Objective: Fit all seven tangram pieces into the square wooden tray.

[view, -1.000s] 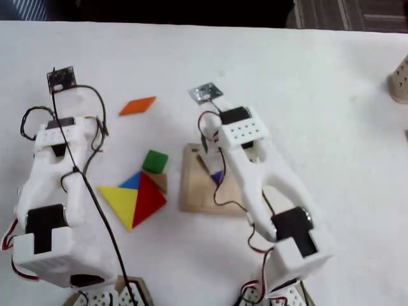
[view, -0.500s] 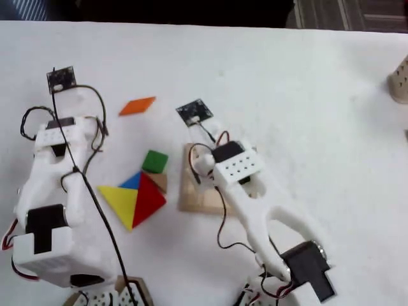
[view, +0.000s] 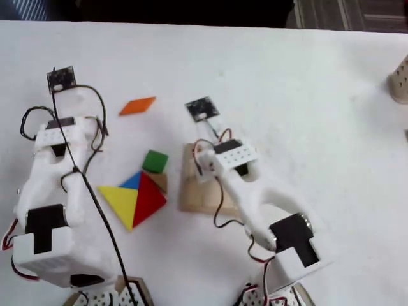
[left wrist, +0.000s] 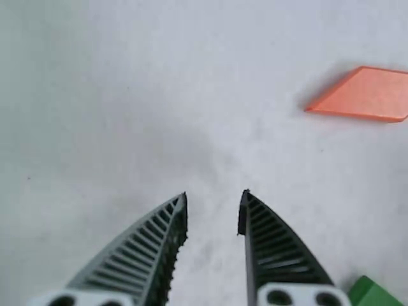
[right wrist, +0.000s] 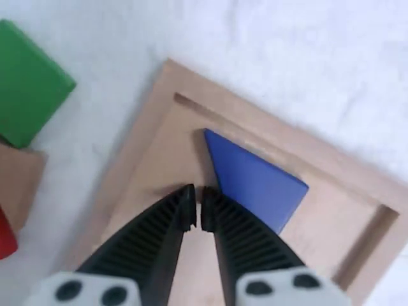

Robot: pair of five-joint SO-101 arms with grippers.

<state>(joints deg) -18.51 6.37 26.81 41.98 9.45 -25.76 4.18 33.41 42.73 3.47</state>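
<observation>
The square wooden tray lies mid-table under my right arm. In the right wrist view a blue piece lies flat in the tray, near a corner. My right gripper hovers over the tray floor, shut, its tips right beside the blue piece's edge. Left of the tray lie a green square, a tan piece, a small blue triangle, a red triangle and a yellow triangle. An orange parallelogram lies farther back. My left gripper is open above bare table, the orange parallelogram ahead of it.
The left arm stands along the table's left side. A pale pegged object stands at the far right edge. White table stretches behind and to the right of the tray.
My right arm has drawn back toward its base and its wrist now sits over the tray's far part. The left arm and the loose pieces have not moved.
</observation>
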